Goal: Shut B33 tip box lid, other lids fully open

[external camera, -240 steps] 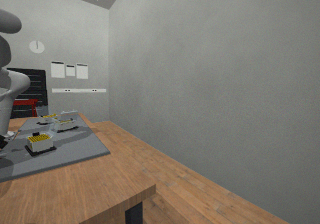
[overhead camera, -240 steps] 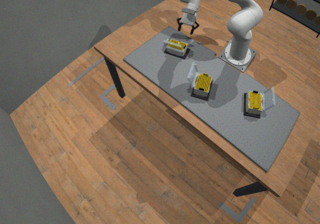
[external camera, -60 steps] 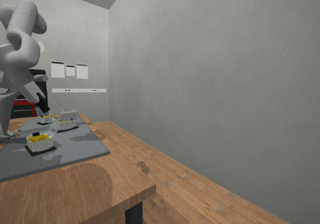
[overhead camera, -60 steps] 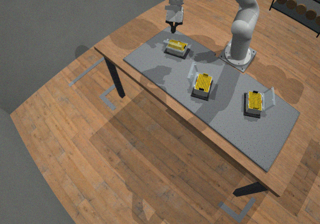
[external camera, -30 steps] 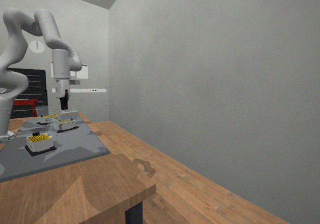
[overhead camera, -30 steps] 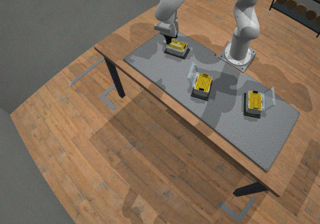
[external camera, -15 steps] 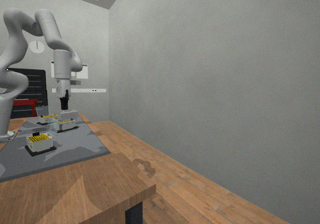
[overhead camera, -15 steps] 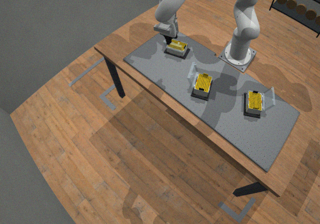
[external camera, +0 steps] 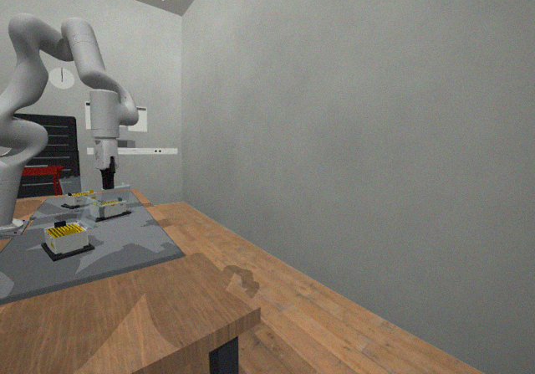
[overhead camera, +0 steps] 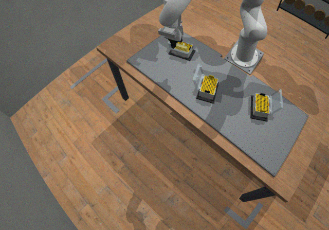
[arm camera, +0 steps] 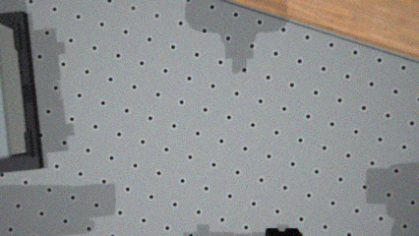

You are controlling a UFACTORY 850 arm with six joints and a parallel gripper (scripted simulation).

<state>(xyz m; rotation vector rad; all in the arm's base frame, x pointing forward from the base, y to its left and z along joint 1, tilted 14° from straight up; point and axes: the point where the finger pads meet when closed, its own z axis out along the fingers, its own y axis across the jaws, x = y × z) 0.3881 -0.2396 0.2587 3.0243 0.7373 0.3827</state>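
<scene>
Tip boxes | H1, H3 face right | H2 left | long axes nonparallel

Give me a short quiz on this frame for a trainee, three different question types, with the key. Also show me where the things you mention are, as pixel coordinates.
1. How many tip boxes [overhead camera: 207,93] [external camera: 68,245] [arm camera: 15,98] stand on the gray board [overhead camera: 169,72] [external camera: 149,232] [arm camera: 197,147]?
2. True or false: the gripper [overhead camera: 173,47] [external camera: 108,187] [arm camera: 283,232] has its fingers spread wide.
3. In the top view, which box is the gripper beside?
A) leftmost
B) middle
C) rightmost

Key: 1. three; 2. false; 3. A
</scene>
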